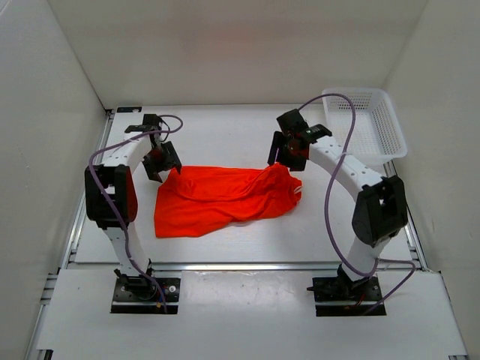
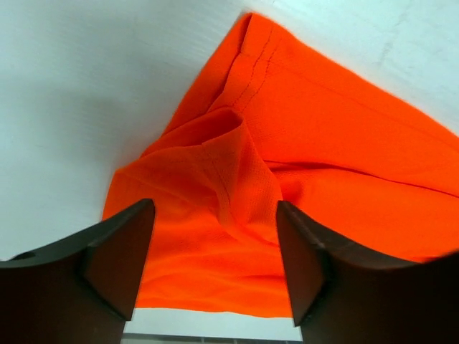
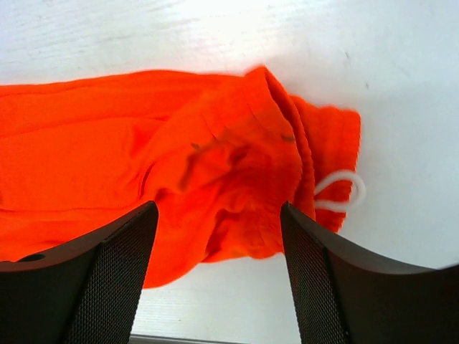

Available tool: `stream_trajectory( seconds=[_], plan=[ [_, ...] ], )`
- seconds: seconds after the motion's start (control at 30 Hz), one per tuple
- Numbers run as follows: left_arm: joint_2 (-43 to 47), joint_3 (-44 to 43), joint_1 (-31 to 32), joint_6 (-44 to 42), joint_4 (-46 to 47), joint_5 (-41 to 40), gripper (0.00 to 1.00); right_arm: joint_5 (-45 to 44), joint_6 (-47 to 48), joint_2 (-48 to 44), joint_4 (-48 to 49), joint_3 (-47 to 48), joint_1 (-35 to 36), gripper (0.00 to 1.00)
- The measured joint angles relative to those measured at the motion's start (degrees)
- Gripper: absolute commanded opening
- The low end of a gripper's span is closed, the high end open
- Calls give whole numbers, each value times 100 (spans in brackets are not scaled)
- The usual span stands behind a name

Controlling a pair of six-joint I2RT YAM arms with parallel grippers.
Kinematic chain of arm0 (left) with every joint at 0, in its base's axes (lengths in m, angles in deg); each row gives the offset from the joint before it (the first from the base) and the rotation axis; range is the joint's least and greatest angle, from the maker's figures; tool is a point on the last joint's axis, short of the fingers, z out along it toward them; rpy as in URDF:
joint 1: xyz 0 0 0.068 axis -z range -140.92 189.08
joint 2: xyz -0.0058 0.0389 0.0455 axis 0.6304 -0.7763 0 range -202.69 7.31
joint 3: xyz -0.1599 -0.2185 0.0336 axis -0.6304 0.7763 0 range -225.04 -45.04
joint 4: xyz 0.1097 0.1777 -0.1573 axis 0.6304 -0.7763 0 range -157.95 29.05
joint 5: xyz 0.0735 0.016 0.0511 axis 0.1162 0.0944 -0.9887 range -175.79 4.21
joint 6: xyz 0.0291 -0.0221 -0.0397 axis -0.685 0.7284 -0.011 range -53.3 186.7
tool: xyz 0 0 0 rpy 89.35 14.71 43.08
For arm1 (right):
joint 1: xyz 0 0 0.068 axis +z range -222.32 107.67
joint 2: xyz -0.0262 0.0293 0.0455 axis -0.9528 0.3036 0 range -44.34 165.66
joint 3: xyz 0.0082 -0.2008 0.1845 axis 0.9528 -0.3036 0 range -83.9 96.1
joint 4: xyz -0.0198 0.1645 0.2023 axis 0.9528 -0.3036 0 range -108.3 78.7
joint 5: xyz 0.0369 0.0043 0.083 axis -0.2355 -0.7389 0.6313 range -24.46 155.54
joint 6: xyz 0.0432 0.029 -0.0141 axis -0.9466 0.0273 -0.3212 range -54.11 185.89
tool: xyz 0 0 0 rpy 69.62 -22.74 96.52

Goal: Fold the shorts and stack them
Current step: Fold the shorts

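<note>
The orange-red shorts (image 1: 221, 196) lie folded over and rumpled on the white table, running from left to right between the two arms. My left gripper (image 1: 160, 166) hovers over their far left corner, its jaws open above the fabric (image 2: 237, 208) and holding nothing. My right gripper (image 1: 287, 155) hangs over the bunched far right end, also open and empty. Below it the waistband end (image 3: 251, 165) is crumpled, with a loop of white drawstring (image 3: 343, 192) lying on the fabric at its right edge.
A white plastic basket (image 1: 367, 124) stands at the back right corner, close behind the right arm. White walls close in the table on three sides. A metal rail (image 1: 240, 265) runs along the near edge in front of the arm bases.
</note>
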Motion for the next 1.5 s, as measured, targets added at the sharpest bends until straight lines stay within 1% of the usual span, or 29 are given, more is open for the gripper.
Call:
stream_trajectory(
  seconds=[0.13, 0.27, 0.3, 0.33, 0.37, 0.4, 0.43, 0.53, 0.57, 0.63, 0.67, 0.77, 0.8, 0.83, 0.87, 0.93, 1.0, 1.07, 1.13, 1.17, 1.3, 1.4, 1.43, 1.5],
  plan=[
    [-264, -136, 35, -157, -120, 0, 76, 85, 323, 579, -57, 461, -111, 74],
    [-450, -212, 39, -232, -125, -2, 74, 304, 520, 1040, -153, 625, -398, 56],
    [-494, -216, 39, -232, -129, -2, 74, 387, 535, 1102, -188, 625, -476, 54],
    [-542, -221, 39, -232, -133, -2, 74, 476, 520, 1139, -216, 625, -538, 54],
    [-575, -225, 39, -229, -133, -2, 76, 553, 481, 1165, -240, 625, -601, 54],
    [-612, -232, 39, -232, -142, -2, 83, 621, 431, 1176, -269, 627, -651, 57],
    [-649, -249, 39, -243, -151, -2, 86, 673, 367, 1178, -297, 627, -682, 57],
    [-739, -319, 39, -227, -160, -2, 86, 807, 120, 1189, -380, 669, -682, 57],
    [-765, -337, 39, -227, -153, -7, 85, 813, 7, 1215, -448, 726, -675, 57],
    [-813, -380, 50, -210, -160, -28, 78, 802, -179, 1268, -544, 841, -656, 57],
    [-837, -402, 57, -203, -160, -37, 64, 782, -291, 1318, -634, 944, -638, 57],
    [-870, -409, 105, -162, -160, -70, 39, 588, -538, 1552, -863, 1296, -557, 58],
    [-879, -409, 122, -184, -160, -81, 21, 516, -627, 1661, -953, 1440, -529, 58],
    [-887, -409, 140, -186, -157, -92, 12, 437, -697, 1766, -1025, 1565, -494, 58],
    [-894, -409, 144, -157, -160, -107, 10, 376, -787, 1845, -1082, 1652, -463, 58],
    [-909, -409, 155, -149, -160, -127, 10, 260, -942, 1939, -1169, 1731, -422, 60],
    [-914, -409, 166, -144, -160, -151, 10, 164, -1102, 1967, -1272, 1733, -374, 60],
    [-916, -409, 166, -140, -157, -162, 10, 87, -1246, 1967, -1370, 1740, -334, 66],
    [-914, -409, 164, -140, -157, -175, 10, 28, -1351, 1976, -1434, 1801, -291, 76],
    [-916, -409, 164, -140, -160, -175, 10, -4, -1392, 1978, -1458, 1856, -267, 78],
    [-914, -409, 164, -116, -160, -181, 10, -120, -1421, 2033, -1499, 2146, -157, 78],
    [-916, -409, 164, -111, -160, -184, 10, -168, -1473, 2122, -1502, 2210, -103, 75],
    [-916, -409, 164, -107, -157, -184, 10, -173, -1513, 2168, -1510, 2210, -87, 70],
    [-916, -409, 164, -101, -160, -184, 10, -192, -1550, 2282, -1521, 2210, -81, 63]
  ],
)
